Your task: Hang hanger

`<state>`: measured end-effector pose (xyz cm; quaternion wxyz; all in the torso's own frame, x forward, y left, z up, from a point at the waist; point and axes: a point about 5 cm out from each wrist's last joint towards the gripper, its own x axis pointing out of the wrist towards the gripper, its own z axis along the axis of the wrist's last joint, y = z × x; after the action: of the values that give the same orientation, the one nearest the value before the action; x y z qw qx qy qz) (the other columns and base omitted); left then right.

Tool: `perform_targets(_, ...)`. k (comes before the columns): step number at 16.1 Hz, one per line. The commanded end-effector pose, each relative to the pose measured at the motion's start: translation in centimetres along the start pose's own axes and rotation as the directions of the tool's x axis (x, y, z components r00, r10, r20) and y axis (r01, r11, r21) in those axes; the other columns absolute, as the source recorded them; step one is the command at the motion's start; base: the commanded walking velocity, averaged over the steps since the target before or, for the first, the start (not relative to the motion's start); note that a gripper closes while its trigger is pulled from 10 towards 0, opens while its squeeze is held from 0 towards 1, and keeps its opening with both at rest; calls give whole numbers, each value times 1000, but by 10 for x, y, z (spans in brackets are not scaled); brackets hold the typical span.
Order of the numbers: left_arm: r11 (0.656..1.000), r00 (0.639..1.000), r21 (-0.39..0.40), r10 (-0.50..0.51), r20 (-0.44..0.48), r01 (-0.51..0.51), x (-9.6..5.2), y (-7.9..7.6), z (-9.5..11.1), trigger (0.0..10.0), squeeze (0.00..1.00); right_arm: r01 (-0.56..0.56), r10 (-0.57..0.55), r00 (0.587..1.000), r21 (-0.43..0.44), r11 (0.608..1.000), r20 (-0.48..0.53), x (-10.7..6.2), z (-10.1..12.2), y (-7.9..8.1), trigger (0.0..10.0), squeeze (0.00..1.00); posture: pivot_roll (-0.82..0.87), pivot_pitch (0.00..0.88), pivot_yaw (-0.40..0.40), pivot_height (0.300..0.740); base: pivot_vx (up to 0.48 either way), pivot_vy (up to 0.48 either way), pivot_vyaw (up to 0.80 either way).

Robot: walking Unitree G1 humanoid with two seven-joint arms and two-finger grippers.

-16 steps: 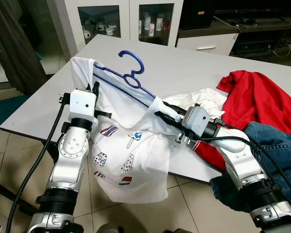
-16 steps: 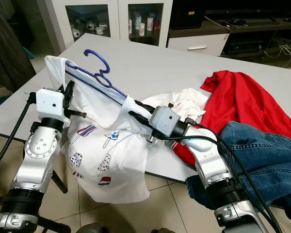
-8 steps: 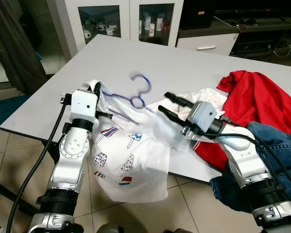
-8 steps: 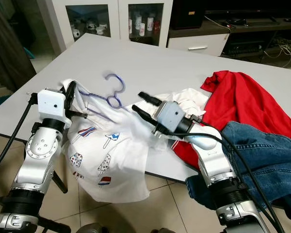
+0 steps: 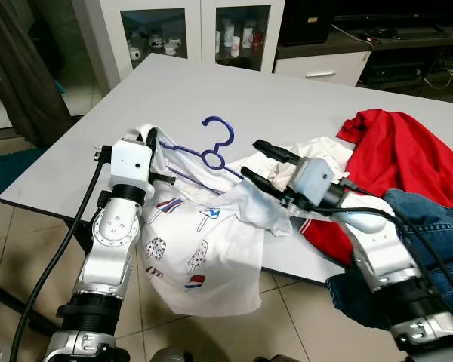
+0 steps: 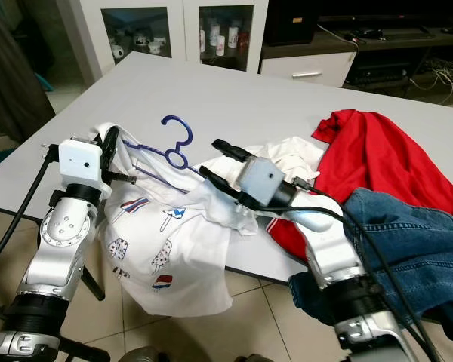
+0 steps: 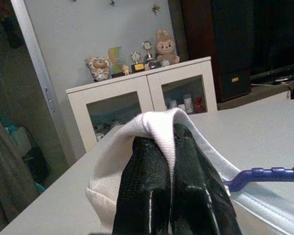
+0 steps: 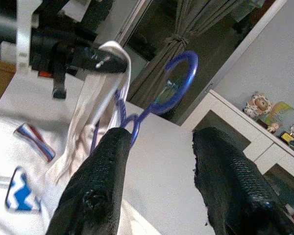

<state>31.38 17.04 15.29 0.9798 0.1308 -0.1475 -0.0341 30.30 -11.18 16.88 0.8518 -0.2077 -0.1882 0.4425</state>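
So the left gripper is clamped on a fold of the white popsicle-print t-shirt, which drapes off the near edge of the grey table. The blue plastic hanger lies inside the shirt's neck, hook raised above the tabletop. The right gripper hovers just beside it, fingers spread, holding nothing.

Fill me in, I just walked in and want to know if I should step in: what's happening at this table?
The robot is working a blue hanger into a white T-shirt that drapes over the table edge. Its left gripper is pinched shut on the shirt's fabric. The right gripper is open beside the shirt's other shoulder, holding nothing. A red garment and jeans lie to the right.
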Motion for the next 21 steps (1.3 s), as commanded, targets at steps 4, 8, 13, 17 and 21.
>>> perform_targets(4, 1000, 1000, 0, -8, 18, 8, 1, -2, 4, 0, 0, -2, 2, 1000, -39, 999, -10, 26, 8, -4, 10000, 0, 44, 0, -12, 740, 0, 0, 0)
perform_targets(8, 1000, 1000, -1, -7, 20, 7, 1, -2, 4, 0, 0, -31, 31, 998, -7, 999, -59, 39, 3, 3, 10000, 0, 53, 0, -16, 740, 0, 0, 0)
perform_targets(13, 1000, 1000, 0, 0, 19, 0, 0, -1, 4, 0, 0, -30, 31, 992, 14, 999, -123, 59, -6, 12, 10000, 0, 56, 0, -19, 740, 0, 0, 0)
perform_targets(17, 1000, 1000, -5, -4, 20, 4, 0, -4, 4, 0, 0, 18, -10, 989, 58, 998, -150, 78, -6, 14, 7922, 0, 56, 0, -21, 740, 0, 0, 0)
perform_targets(21, 1000, 1000, -6, 0, 17, 0, -3, -4, 3, 0, 0, 36, -22, 989, 99, 994, -147, 77, -8, 13, 0, 0, 63, 0, -27, 740, 0, 0, 0)
